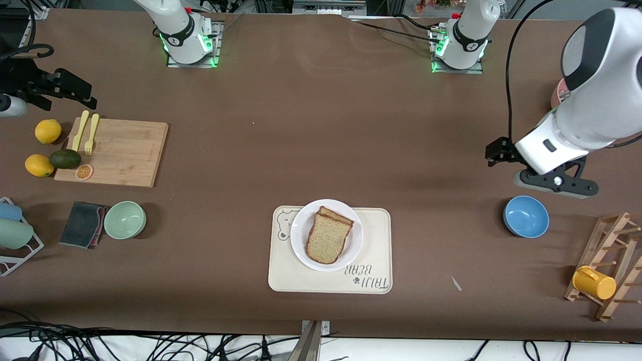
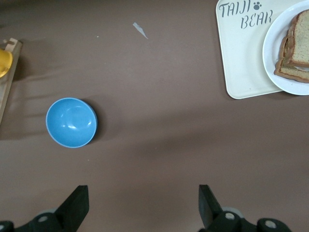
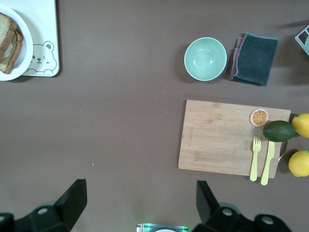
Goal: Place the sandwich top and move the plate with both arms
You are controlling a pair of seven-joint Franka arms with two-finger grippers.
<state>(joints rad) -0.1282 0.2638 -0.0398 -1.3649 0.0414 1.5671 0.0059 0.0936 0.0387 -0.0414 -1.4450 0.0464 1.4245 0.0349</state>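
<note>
Bread slice (image 1: 329,238) tops the sandwich on the plate (image 1: 303,230), which sits on the tray (image 1: 373,250). Left gripper (image 2: 144,203) spread, empty, near the blue bowl (image 1: 526,216). Right gripper (image 3: 141,200) spread, empty, near the cutting board (image 3: 227,137).

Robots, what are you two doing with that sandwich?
Nobody holds anything right now. The sandwich top already lies on the stack on the plate, which sits on the bear tray. The left gripper hangs open above bare table near the blue bowl. The right gripper hangs open over bare table beside the cutting board. The plate has not been lifted.
</note>
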